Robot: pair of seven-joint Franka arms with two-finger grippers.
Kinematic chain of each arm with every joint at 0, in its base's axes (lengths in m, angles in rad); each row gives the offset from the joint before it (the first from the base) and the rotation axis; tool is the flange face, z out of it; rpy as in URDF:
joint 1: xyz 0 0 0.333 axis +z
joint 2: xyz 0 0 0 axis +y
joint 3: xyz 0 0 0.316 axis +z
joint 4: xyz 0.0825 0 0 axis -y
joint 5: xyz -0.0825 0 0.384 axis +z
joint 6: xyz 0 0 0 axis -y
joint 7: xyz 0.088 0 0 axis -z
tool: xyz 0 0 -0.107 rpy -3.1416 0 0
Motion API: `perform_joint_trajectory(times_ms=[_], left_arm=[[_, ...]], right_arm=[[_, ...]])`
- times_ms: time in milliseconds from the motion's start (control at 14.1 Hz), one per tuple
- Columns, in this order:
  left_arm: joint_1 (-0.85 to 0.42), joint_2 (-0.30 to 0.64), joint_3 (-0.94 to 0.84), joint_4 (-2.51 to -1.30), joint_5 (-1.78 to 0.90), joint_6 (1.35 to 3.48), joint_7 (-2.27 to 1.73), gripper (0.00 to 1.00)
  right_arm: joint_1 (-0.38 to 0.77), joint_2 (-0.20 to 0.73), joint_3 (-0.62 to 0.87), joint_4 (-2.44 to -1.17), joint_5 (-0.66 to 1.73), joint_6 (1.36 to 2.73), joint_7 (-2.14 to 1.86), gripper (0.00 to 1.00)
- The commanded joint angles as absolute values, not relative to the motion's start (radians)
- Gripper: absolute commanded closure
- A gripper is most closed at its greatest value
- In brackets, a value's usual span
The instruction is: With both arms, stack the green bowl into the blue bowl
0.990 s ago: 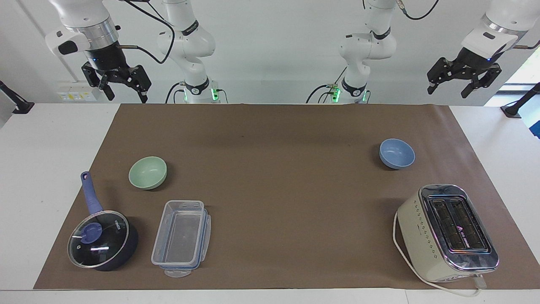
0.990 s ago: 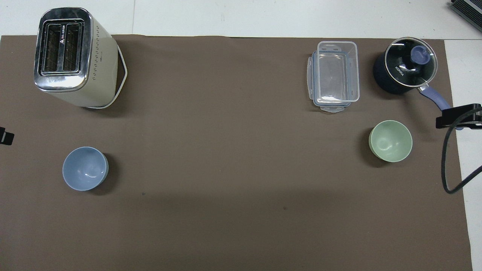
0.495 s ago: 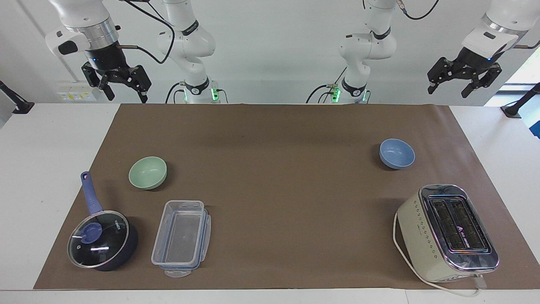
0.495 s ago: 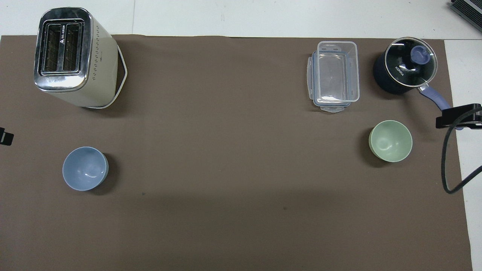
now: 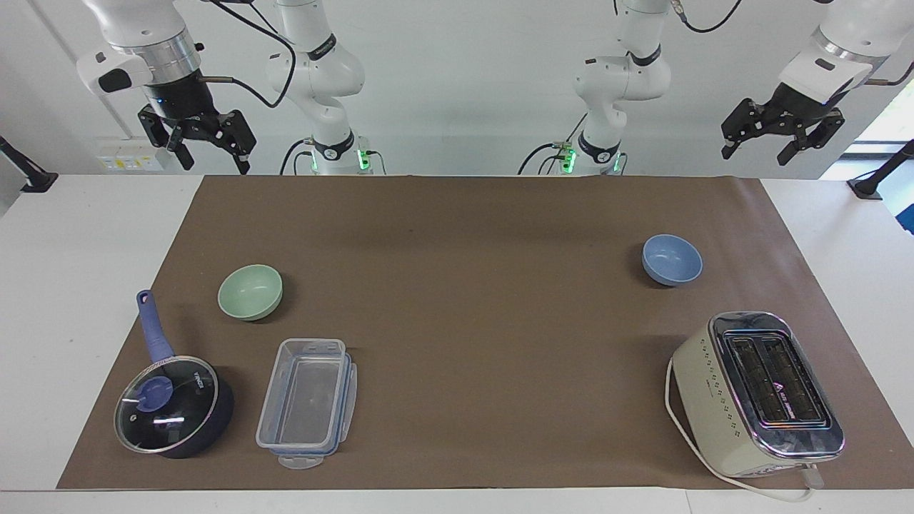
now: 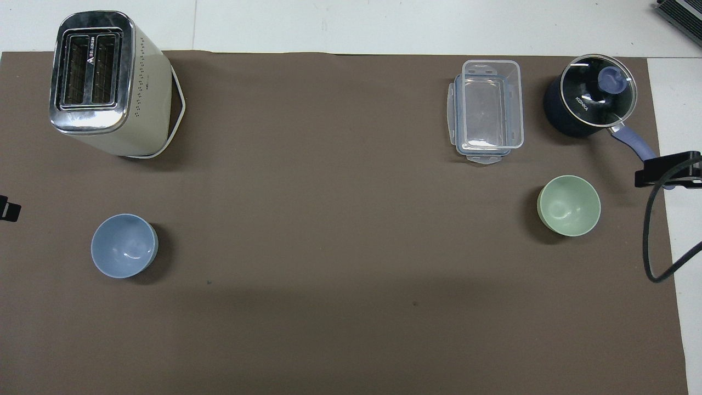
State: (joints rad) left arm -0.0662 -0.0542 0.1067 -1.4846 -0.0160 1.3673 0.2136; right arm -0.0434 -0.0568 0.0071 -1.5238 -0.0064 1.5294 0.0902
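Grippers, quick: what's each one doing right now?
Left gripper: open, holding nothing, raised at the left arm's end of the table.
Right gripper: open, holding nothing, raised at the right arm's end.

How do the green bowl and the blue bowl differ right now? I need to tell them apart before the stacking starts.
The green bowl is pale mint; the blue bowl is periwinkle. The green bowl sits toward the right arm's end, beside the clear container and the lidded pot; the blue bowl sits toward the left arm's end, nearer the robots than the toaster. Both are upright, empty, similar in size and untouched.
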Motion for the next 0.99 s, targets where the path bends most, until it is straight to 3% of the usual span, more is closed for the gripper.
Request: perform_joint_trajectory(times_ms=[0,283,919], left_arm=[[-0.015,-0.129,0.104,-1.632,-0.015,1.446,0.247,0.00],[0.049,-0.155,0.104,-1.850,-0.015,1.649,0.307,0.00],[0.106,-0.146,0.104,-2.127,-0.083,1.960,0.367,0.00]], right_arm=[[-0.052,-0.061,0.012,-1.528,-0.002,1.525,0.103,0.00],[-0.052,-0.061,0.012,-1.528,-0.002,1.525,0.104,0.00],[-0.052,-0.061,0.012,-1.528,-0.002,1.525,0.103,0.00]])
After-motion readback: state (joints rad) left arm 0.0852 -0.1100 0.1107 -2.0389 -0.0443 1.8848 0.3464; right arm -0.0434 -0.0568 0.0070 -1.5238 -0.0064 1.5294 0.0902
